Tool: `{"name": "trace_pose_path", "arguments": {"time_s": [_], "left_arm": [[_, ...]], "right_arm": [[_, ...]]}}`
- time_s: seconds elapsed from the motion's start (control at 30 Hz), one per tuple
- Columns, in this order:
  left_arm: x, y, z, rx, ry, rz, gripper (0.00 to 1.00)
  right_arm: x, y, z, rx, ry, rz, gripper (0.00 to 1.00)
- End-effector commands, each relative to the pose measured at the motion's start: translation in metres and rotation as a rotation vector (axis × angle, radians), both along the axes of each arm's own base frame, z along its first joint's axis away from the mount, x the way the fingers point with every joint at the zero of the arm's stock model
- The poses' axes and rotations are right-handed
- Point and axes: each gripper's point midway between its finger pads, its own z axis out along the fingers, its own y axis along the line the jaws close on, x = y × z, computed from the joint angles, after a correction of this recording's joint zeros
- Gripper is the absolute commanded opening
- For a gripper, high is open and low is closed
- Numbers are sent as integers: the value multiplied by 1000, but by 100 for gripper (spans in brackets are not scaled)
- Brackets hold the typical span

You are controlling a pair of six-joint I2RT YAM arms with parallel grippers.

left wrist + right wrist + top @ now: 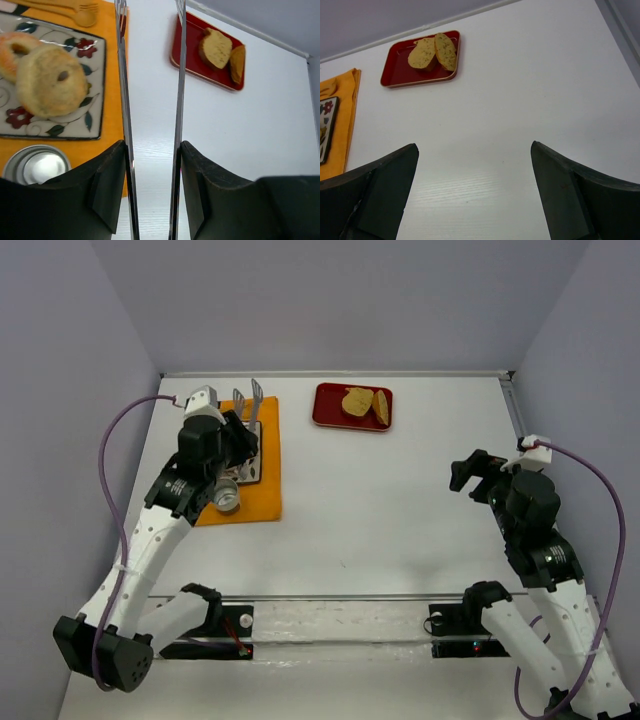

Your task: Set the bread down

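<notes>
Two bread slices (357,401) lie on a red tray (322,405) at the back centre of the table; they also show in the left wrist view (216,48) and the right wrist view (422,53). My left gripper (238,436) is shut on metal tongs (247,400), whose two arms (123,100) stand apart and hold nothing. The tongs point toward the back, left of the tray. A patterned plate (55,134) to their left carries two round rolls (50,82). My right gripper (472,475) is open and empty over the right side of the table.
The plate sits on an orange mat (265,455) with a metal cup (226,498) at its near end and wooden cutlery (75,7) at its far end. Walls close the table at back, left and right.
</notes>
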Motion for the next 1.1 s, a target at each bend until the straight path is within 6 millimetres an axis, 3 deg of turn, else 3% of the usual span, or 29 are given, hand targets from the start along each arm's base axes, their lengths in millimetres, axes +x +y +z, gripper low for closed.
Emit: {"name": "trace_pose_path", "arguments": {"time_s": [0.0,0.07,0.33,0.47,0.53,0.6,0.73,0.9,0.97,1.03,1.07], "left_arm": [[6,-51,38,36,-169,-98,54],[8,-78,16,80,-134,-135,55],[13,-119,-74,171,19,-149,58],[10,-152,-102,155,29,-210,58],[10,-161,-124,181,69,-218,59],[10,-169,-134,185,92,-221,63],[12,-171,-169,236,166,-206,65],[6,-174,-188,290,214,-206,70],[3,-180,-186,287,209,-223,80],[-2,-182,-178,284,214,-241,99],[-1,-188,-167,275,196,-257,99]], "right_arm": [[4,-5,9,4,-43,-32,100],[4,-8,9,-1,-43,-47,100],[6,-14,6,-9,-34,-85,100],[10,-17,3,-14,-16,-107,100],[12,-16,1,-16,-6,-110,100],[12,-16,-1,-18,-1,-110,100],[11,-17,-1,-22,0,-113,100],[9,-19,0,-22,-8,-117,100],[8,-19,0,-22,-6,-117,100],[9,-18,-1,-24,-3,-112,100],[9,-18,-1,-24,-2,-112,100]]}}
